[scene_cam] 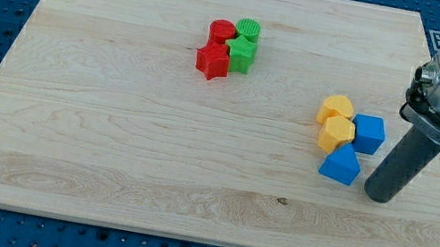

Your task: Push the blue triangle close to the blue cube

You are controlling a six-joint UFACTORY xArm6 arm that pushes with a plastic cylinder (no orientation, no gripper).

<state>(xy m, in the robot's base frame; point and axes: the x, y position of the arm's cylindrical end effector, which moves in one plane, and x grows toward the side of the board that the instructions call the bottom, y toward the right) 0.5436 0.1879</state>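
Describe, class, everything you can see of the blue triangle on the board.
The blue triangle is a small, matte, plastic-looking wedge lying flat on the wooden board, right of the view's centre. Its point faces the view's top, touching or nearly touching the yellow block above it. The blue cube sits just above and right, close by. My tip stands right of the triangle, seemingly apart from it.

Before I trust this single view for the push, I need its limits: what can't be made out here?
- Arm: cut off by the camera view's right and top edges; only the grey wrist housing and the rod down to my tip show.
- Gap between blue triangle and blue cube: unclear.
- Yellow blocks: overlapping, exact shapes unclear.
- Red cylinder: partly hidden by the red star.
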